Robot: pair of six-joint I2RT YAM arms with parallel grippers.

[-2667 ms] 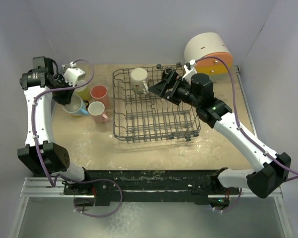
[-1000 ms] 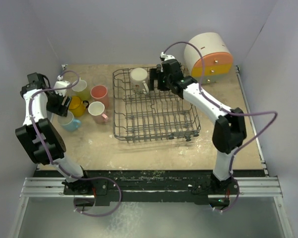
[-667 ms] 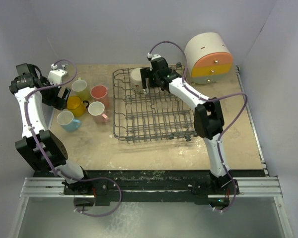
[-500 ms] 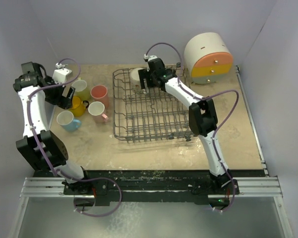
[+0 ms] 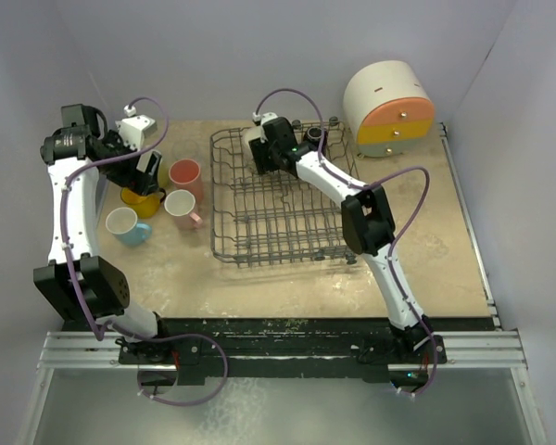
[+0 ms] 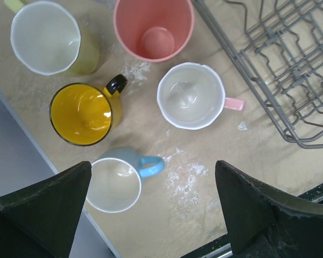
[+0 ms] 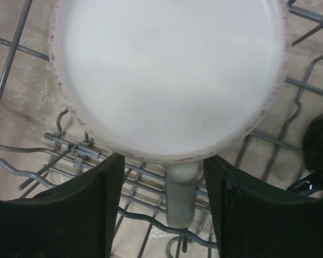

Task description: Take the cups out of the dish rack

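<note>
The dish rack [image 5: 292, 218] holds a cream cup [image 5: 252, 138] and a black cup [image 5: 315, 137] at its far end. My right gripper [image 5: 265, 158] hangs over the cream cup [image 7: 169, 75]; its fingers [image 7: 81, 209] stand on either side of the handle [image 7: 181, 193] with a gap on each side, open. Left of the rack stand the salmon [image 6: 153, 29], yellow-green [image 6: 46, 36], orange-yellow [image 6: 82, 114], pink-handled [image 6: 190, 97] and light blue [image 6: 116, 183] cups. My left gripper [image 5: 150, 172] hovers above them, wide open and empty.
A round white container with orange and yellow drawers [image 5: 389, 97] stands at the back right. The rack's near corner [image 6: 290, 129] lies close to the pink-handled cup. Grey walls close the table on the left, back and right.
My right gripper has moved down and left to the cream cup and its jaws have narrowed around the handle. My left gripper has opened fully and moved back over the cup cluster.
</note>
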